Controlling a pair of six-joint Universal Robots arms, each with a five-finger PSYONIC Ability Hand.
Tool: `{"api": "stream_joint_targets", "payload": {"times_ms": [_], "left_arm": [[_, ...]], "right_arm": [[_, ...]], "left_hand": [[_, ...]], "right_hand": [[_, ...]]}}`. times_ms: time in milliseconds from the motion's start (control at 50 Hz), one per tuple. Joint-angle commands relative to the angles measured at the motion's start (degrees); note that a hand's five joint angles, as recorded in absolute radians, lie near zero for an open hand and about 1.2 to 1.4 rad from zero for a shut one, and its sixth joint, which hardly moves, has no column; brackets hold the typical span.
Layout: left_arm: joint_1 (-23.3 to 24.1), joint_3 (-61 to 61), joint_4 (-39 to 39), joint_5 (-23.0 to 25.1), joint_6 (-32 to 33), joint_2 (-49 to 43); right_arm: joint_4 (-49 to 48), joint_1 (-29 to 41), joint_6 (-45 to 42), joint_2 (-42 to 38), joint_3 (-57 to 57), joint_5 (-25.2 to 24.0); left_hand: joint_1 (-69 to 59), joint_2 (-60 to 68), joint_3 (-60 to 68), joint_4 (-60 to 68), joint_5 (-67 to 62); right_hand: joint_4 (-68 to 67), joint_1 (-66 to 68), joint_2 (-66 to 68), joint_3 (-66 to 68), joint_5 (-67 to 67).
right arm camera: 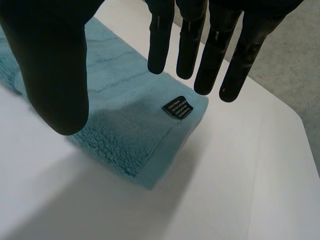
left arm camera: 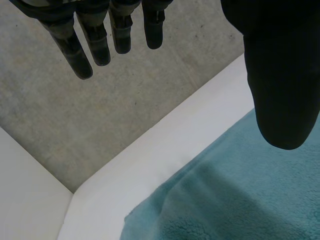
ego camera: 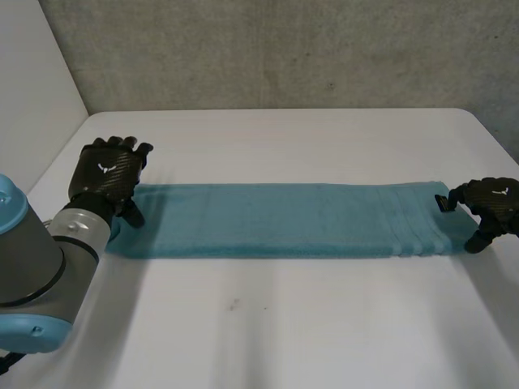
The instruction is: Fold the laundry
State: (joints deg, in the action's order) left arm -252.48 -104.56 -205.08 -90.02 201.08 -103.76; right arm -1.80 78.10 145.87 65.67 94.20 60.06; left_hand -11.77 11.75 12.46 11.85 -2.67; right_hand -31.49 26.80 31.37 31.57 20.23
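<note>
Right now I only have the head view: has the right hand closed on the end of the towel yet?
Observer: No. In its wrist view the right hand has straight fingers above the towel, holding nothing.
Operator: What's the dark speck at that end?
Observer: A small black label on the towel's corner, near the fingertips.
Operator: And the left hand?
Observer: The left hand is open too, thumb over the towel's end, nothing pinched.
</note>
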Motion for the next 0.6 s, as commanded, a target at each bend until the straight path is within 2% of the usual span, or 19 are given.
{"api": "stream_joint_targets", "payload": {"times_ms": [20, 200, 260, 280, 300, 340, 600], "left_arm": [[0.1, 0.2, -0.3, -0.2, 0.3, -0.7], [0.1, -0.1, -0.4, -0.1, 0.3, -0.8], [0.1, -0.2, -0.4, -0.2, 0.3, -0.8], [0.0, -0.2, -0.4, -0.2, 0.3, -0.8], [0.0, -0.2, -0.4, -0.2, 0.3, -0.8], [0.1, -0.2, -0.4, -0.2, 0.3, -0.7], [-0.1, -0.2, -0.3, -0.3, 0.2, -0.7]], "right_arm": [[-4.4, -0.7, -0.2, -4.4, -0.2, -0.6], [-4.8, -1.1, -0.3, -7.4, -1.1, -0.3], [-4.8, -1.1, -0.3, -7.7, -1.5, -0.3], [-4.9, -1.1, -0.3, -7.7, -1.6, -0.2], [-4.9, -1.1, -0.3, -7.7, -1.6, -0.2], [-5.1, -1.3, -0.3, -7.9, -2.1, -0.2], [-5.0, -4.3, -0.4, -9.3, -4.8, 3.3]], "left_hand": [[1.4, -1.4, -2.1, -1.5, 2.3], [1.4, -1.4, -2.1, -1.5, 2.3], [1.4, -1.4, -2.1, -1.5, 2.3], [1.4, -1.4, -2.1, -1.5, 2.3], [1.4, -1.4, -2.1, -1.5, 2.3], [1.6, -1.5, -2.2, -1.6, 2.5], [1.6, -1.5, -2.2, -1.6, 2.5]], "right_hand": [[-10.0, 14.7, 10.2, 10.0, 11.3], [-14.4, 19.1, 14.5, 14.3, 15.7], [-21.3, 26.0, 21.4, 21.2, 22.6], [-29.8, 34.5, 29.9, 29.7, 31.1], [-29.9, 34.6, 30.0, 29.8, 31.2], [-48.4, 53.1, 48.6, 48.4, 49.7], [-48.5, 53.2, 48.6, 48.4, 49.8]]}}
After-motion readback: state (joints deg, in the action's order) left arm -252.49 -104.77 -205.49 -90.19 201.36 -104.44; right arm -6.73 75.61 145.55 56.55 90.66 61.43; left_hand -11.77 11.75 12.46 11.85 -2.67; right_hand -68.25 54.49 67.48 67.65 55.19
